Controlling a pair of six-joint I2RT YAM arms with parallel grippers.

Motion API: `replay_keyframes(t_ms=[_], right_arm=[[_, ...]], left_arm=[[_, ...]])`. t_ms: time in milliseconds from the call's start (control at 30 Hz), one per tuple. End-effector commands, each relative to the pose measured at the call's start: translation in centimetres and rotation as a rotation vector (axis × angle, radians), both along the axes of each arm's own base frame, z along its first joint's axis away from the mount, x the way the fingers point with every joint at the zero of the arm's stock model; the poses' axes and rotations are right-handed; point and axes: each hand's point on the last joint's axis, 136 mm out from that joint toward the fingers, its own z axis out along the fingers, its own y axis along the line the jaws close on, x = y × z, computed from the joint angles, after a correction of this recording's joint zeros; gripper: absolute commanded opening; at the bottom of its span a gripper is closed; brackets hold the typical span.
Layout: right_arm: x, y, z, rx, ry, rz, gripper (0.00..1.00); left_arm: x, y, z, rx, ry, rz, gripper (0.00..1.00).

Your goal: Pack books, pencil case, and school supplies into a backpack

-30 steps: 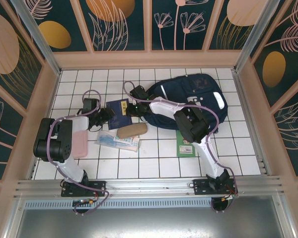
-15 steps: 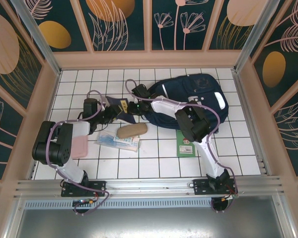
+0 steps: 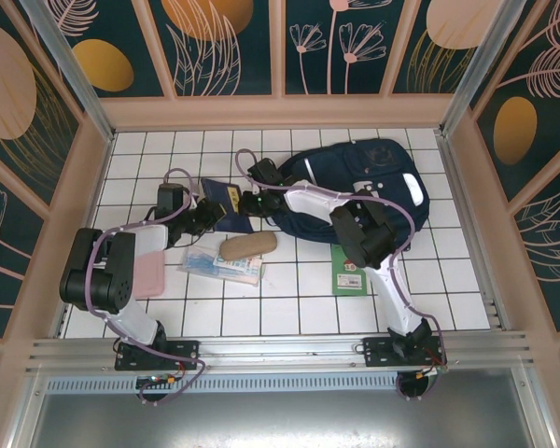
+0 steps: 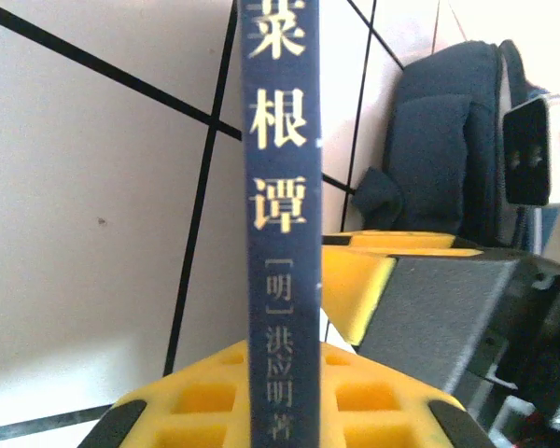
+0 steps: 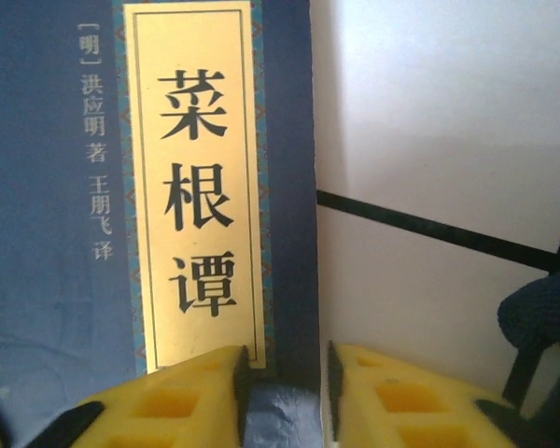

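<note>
The navy book (image 3: 222, 201) with the yellow label has shifted toward the far wall and turned a little since a second ago. It is held between the two arms, just left of the backpack (image 3: 355, 182), which lies on the tiles (image 3: 289, 299) at the far right. The left gripper (image 4: 282, 401) is clamped on the book's spine, a yellow finger on each side. The right gripper (image 5: 285, 397) is open at the cover's edge just below the label. Nearer the arms lies the brown pencil case (image 3: 249, 245), touching a clear packet (image 3: 219, 264). A green booklet (image 3: 350, 273) lies by the right arm, and a pink slab (image 3: 149, 273) lies beneath the left arm.
</note>
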Motion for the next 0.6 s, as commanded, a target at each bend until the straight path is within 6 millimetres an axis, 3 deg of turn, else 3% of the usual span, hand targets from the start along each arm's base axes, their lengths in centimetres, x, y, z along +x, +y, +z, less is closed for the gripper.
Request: replay_keyframes(t_ms=[0,133,333,433,567], right_arm=[[0.5,-1.0,5.8,-0.028,-0.122,0.003,0.40],[1.9,-3.9,9.0,-0.130,-0.244,-0.049,0.49],[3.2,-9.6,11.2,-0.293,-0.359,-0.150,0.44],[3.7,-12.4,11.1,-0.366,-0.385,-0.198,0.36],[4.2,-14.5,8.9,-0.410,-0.324,-0.205,0.32]], left_arm=[[0.5,-0.2,2.4,0.032,-0.067,-0.029,0.00],[0.7,-0.3,3.9,0.015,-0.094,-0.027,0.00],[0.7,-0.5,6.2,-0.012,-0.139,-0.027,0.00],[0.6,-0.6,7.0,-0.021,-0.155,-0.028,0.00],[0.4,-0.7,7.5,-0.031,-0.160,-0.033,0.00]])
